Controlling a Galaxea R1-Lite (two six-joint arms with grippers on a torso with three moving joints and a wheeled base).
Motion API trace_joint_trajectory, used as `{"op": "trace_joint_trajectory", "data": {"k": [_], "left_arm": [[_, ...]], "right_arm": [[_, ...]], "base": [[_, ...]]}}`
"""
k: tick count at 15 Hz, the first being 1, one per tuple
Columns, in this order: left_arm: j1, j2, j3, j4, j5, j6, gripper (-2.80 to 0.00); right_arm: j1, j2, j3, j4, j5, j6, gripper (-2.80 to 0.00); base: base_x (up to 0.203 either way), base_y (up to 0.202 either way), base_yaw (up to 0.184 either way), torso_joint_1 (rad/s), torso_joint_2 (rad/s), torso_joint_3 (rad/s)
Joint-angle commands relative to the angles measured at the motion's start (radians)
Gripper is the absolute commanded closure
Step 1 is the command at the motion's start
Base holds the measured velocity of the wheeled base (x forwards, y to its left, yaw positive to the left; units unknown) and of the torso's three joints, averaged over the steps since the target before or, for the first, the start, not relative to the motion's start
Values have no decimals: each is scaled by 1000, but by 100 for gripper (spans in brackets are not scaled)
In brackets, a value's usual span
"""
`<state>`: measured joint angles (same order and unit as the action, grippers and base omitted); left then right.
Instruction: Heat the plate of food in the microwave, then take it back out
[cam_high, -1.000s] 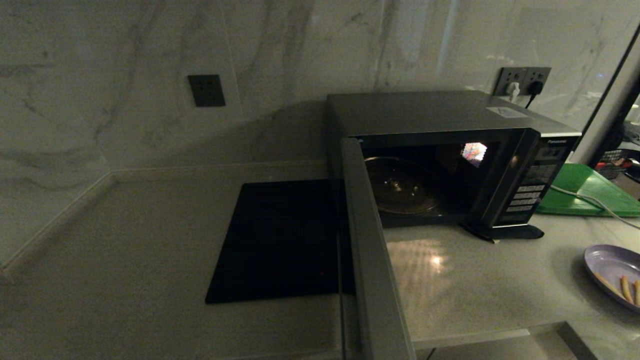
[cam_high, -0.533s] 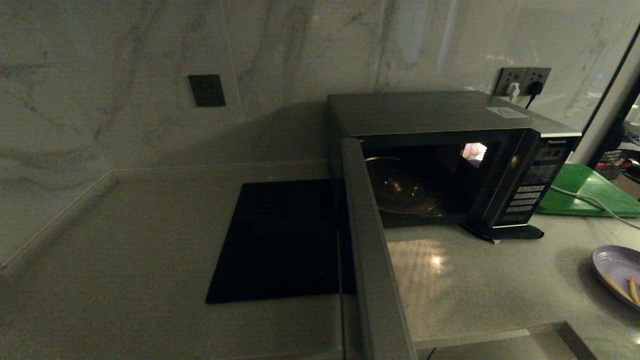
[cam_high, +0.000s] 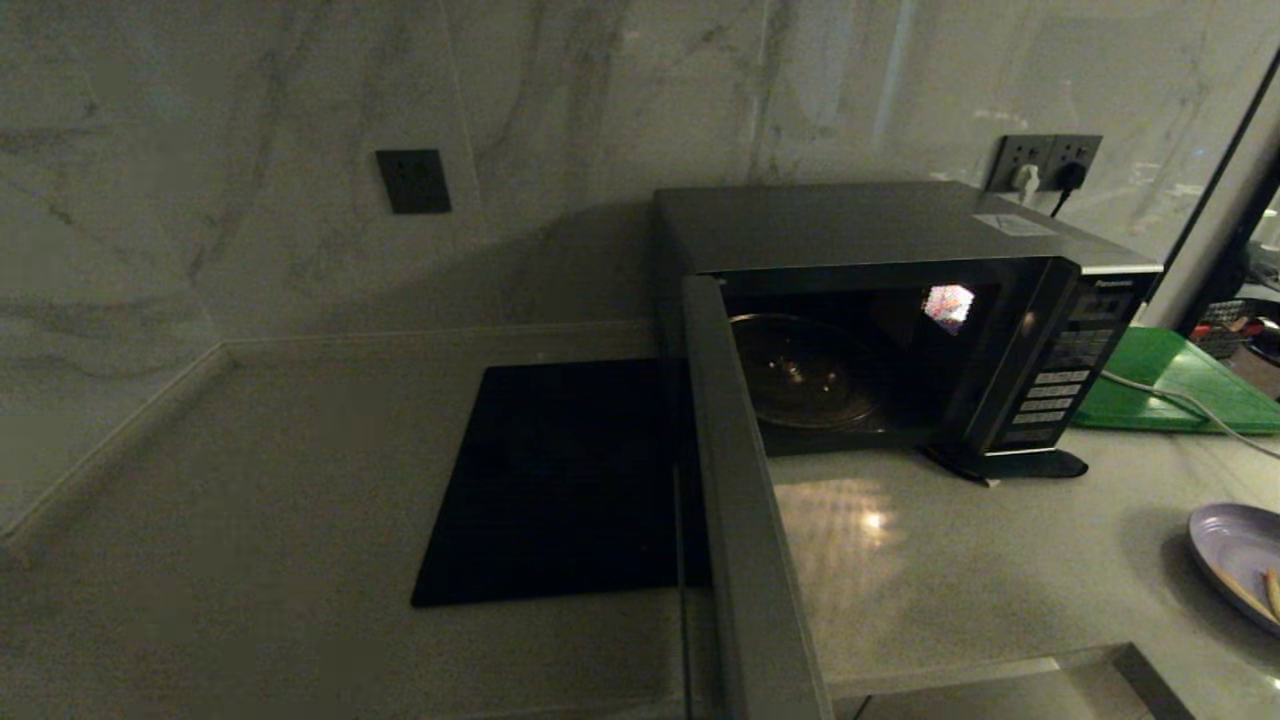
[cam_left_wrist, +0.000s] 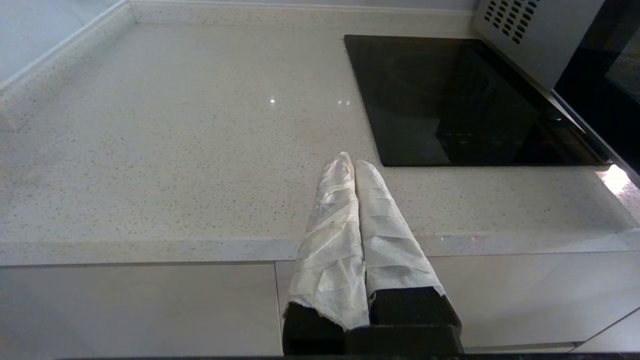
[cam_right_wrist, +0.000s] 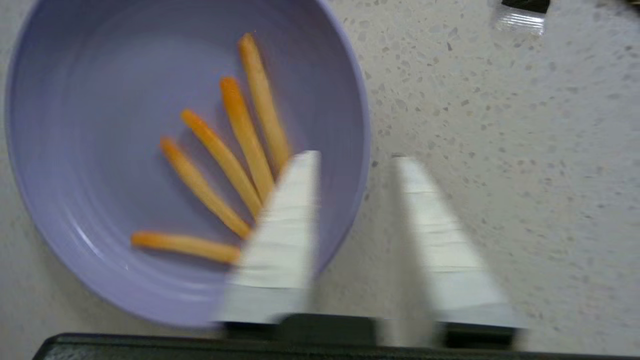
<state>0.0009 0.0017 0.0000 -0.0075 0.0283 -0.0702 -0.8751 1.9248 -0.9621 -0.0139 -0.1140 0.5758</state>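
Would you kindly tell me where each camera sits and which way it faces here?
Head view: high up, looking down at the open microwave, cooktop and plate of food; no arm shows.
Left wrist view: behind the shut left end effector, facing the countertop and cooktop.
Right wrist view: above the plate of food, open right end effector astride its rim.
Shared: head and right wrist both show the plate.

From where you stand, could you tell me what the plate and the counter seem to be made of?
The plate looks like glazed ceramic or melamine: smooth lavender with a soft sheen and faint concentric rings. The counter looks like polished speckled stone, likely quartz or terrazzo, with glints off its surface.
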Motion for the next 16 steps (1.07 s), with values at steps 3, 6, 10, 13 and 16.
{"op": "trace_joint_trajectory", "data": {"k": [3, 6, 10, 13, 16], "left_arm": [[1, 0, 0, 0, 0, 0, 0], [1, 0, 0, 0, 1, 0, 0], [1, 0, 0, 0, -1, 0, 0], [1, 0, 0, 0, 0, 0, 0], [1, 0, 0, 0, 0, 0, 0]], "right_arm": [[-5, -45, 12, 5, 0, 2, -280], [1, -189, 8, 11, 71, -31, -280], [228, -456, -46, 184, 112, -121, -280], [567, -578, -137, 238, -28, -193, 0], [911, -663, -279, 303, -143, -293, 0]], "base": [[0, 0, 0, 0, 0, 0], [0, 0, 0, 0, 0, 0], [0, 0, 0, 0, 0, 0], [0, 0, 0, 0, 0, 0], [0, 0, 0, 0, 0, 0]]}}
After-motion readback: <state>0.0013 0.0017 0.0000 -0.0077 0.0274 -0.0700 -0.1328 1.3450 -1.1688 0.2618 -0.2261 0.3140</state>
